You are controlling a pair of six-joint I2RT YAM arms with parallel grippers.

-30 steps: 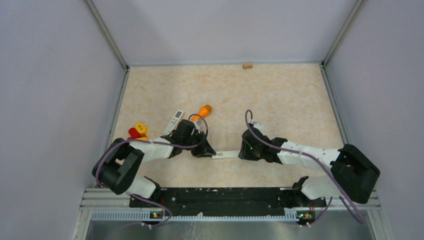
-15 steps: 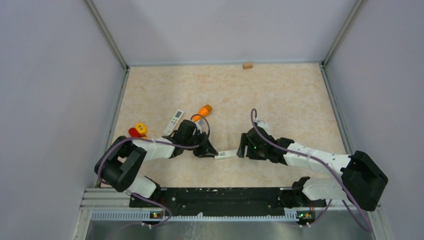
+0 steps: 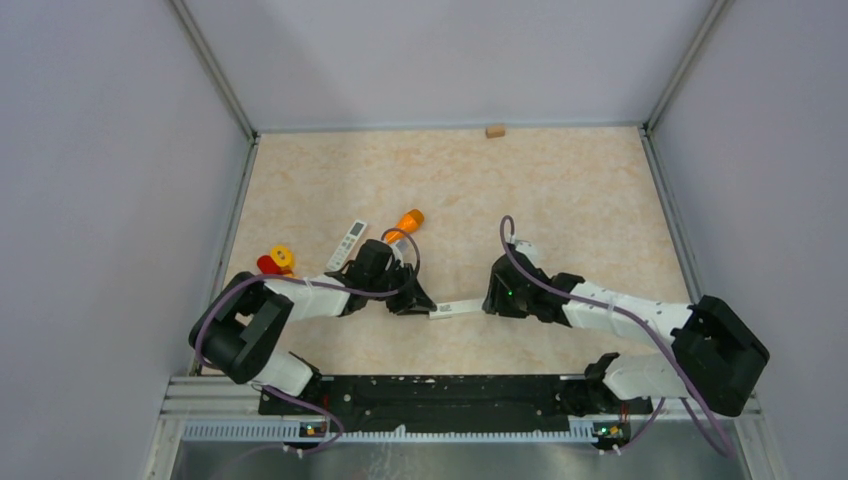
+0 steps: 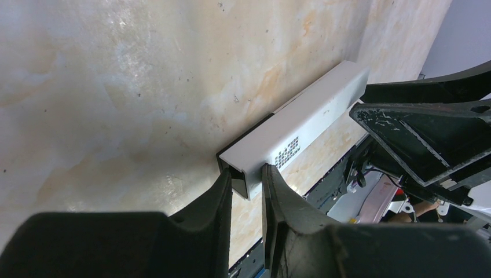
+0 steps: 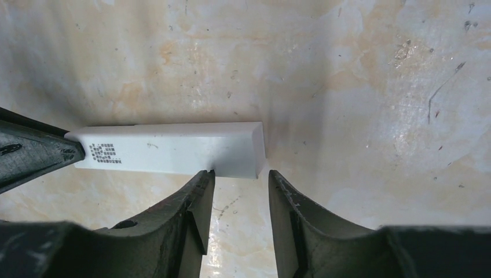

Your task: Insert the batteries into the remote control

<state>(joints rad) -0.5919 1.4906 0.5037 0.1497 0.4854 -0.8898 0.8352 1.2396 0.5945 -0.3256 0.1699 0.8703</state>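
Left gripper (image 3: 420, 303): jaws nearly closed, clamped on the left end of the long white remote (image 3: 455, 307). In the left wrist view both fingers (image 4: 224, 194) sit against the sides of that end, and the remote (image 4: 295, 134) runs away from them toward the upper right of the frame. It has a small printed label on the face that shows and a dark edge underneath.

Right gripper (image 3: 488, 300): jaws partly open with nothing between them. In the right wrist view the remote's (image 5: 173, 149) free end lies just past the fingertips (image 5: 202, 185). The left-hand finger tip meets its lower edge and the other finger is clear of it, with bare table (image 5: 359, 87) showing through the gap. The tip of the left gripper (image 5: 35, 153) comes in at the left edge of that frame, on the label end.

Remote position: low centre of the top view, lying roughly horizontal between the two grippers. Can't tell if it rests on the table (image 3: 560, 200) or is lifted slightly.

Other stuff, all left of centre in the top view:
- orange torch (image 3: 408, 220), just above the left wrist
- second white remote with buttons (image 3: 348, 243), beside the torch on its left
- red and yellow item (image 3: 275, 262), near the left wall

Small tan block (image 3: 494, 130) at the far edge, top centre, well apart from everything.
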